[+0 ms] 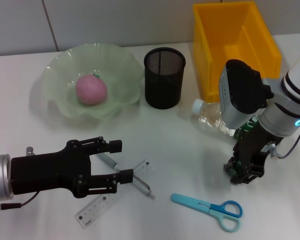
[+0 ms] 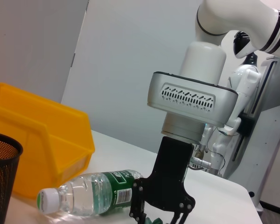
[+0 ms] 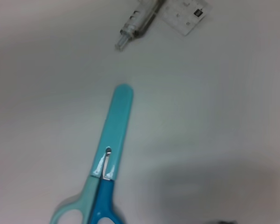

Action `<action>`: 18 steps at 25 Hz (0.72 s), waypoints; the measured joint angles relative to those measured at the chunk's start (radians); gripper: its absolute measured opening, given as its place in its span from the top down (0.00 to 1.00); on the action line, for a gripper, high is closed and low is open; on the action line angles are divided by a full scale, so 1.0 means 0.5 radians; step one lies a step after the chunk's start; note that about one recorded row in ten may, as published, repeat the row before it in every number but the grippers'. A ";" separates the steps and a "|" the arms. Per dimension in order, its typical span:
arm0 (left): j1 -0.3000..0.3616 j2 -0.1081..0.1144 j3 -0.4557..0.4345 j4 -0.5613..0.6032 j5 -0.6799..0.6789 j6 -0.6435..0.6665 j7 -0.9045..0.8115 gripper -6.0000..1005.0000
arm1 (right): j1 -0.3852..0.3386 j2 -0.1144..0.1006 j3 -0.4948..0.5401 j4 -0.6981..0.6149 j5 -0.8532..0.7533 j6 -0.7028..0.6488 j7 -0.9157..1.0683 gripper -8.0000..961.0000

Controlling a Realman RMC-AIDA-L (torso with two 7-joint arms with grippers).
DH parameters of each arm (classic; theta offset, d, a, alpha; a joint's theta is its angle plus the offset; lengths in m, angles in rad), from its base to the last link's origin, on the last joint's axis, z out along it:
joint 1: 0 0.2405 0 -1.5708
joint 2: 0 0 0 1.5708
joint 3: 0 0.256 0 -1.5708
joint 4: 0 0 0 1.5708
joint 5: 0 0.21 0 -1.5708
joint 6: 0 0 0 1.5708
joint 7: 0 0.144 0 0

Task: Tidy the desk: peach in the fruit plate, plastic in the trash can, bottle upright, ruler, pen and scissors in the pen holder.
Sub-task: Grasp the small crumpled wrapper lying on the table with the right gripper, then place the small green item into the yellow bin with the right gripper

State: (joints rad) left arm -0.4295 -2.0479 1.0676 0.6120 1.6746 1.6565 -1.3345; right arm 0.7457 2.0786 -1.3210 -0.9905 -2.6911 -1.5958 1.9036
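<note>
Peach is already sitting in the green fruit plate, far left. A crumpled green plastic scrap is showing at the right gripper's fingertips; the yellow trash can is standing far right. The step in hand looks like the scrap; the bottle is lying on its side just near of the trash can, cap pointing left.

Right gripper is pointing down at the table just near of the bottle's base end. In the left wrist view its fingers seem to be closing on something green at the tips, the plastic scrap; I cannot tell the grip for certain.

Left gripper is hovering near left with its claw spread wide and holding nothing, directly above the pen and the clear ruler, which are crossing each other.

Scissors are lying flat near centre-right, clear of everything. Mesh pen holder is standing upright between plate and trash can.

Next move, by my judgement: lifting the scrap off the table. Open table lies between bottle and pen holder; the trash can wall is crowding the far side.
</note>
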 joint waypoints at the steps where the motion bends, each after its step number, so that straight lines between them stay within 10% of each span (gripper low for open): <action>1: 0.000 0.000 0.000 0.000 0.000 0.000 0.000 0.20 | -0.004 0.000 0.001 -0.010 0.001 0.002 0.000 0.46; 6: 0.000 0.000 0.000 0.000 -0.002 0.001 0.000 0.20 | -0.006 0.003 0.018 -0.043 0.018 -0.004 0.000 0.66; 18: 0.000 0.002 0.000 0.000 -0.013 0.010 -0.001 0.20 | -0.008 -0.003 0.185 -0.133 0.152 -0.109 -0.011 0.74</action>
State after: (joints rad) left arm -0.4296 -2.0470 1.0676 0.6120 1.6683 1.6612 -1.3351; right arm 0.7417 2.0773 -1.2286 -1.0568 -2.6152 -1.6502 1.8982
